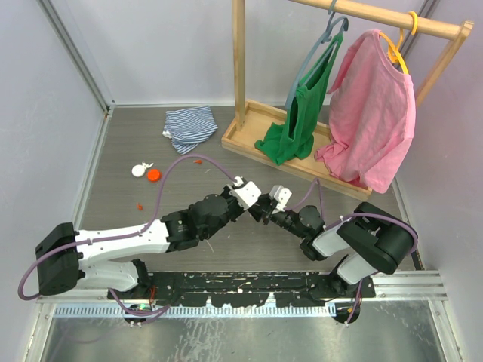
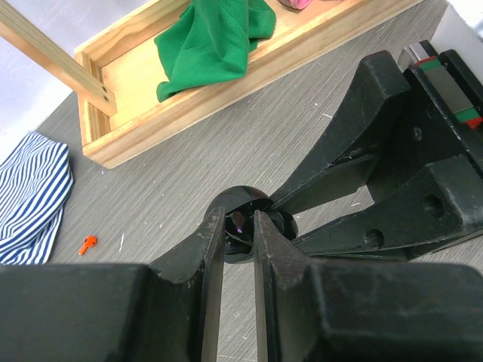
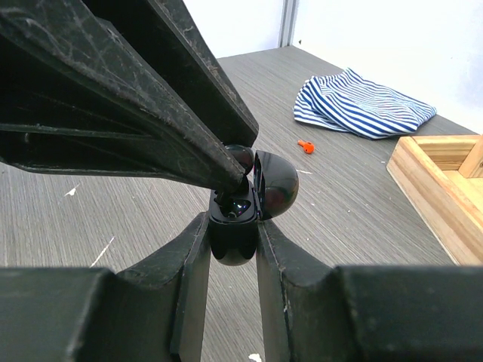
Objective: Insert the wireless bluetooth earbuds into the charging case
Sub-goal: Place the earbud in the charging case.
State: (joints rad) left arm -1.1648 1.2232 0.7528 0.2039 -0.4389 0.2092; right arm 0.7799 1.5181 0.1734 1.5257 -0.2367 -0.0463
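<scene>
Glossy black earbud (image 3: 241, 156) could enter tilted and jam on the rim, or drop to the worktop (image 3: 113, 219) on release. Push from the left tips could also twist the charging case (image 3: 230, 253) in its hold. Case, lid (image 3: 275, 185) open, clenched between right jaws. Left jaws pinched nearly shut at its mouth, seemingly grasping the bud just above the well. Farther off, orange earbud (image 3: 304, 145) lies loose, well apart from both.

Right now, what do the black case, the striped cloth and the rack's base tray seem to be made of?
Black case: likely hard plastic, glossy; highlights on its domed lid.
Striped cloth: soft fabric, matte; it lies in folds.
Base tray: pale wood, grain visible; any varnish is unclear.
</scene>
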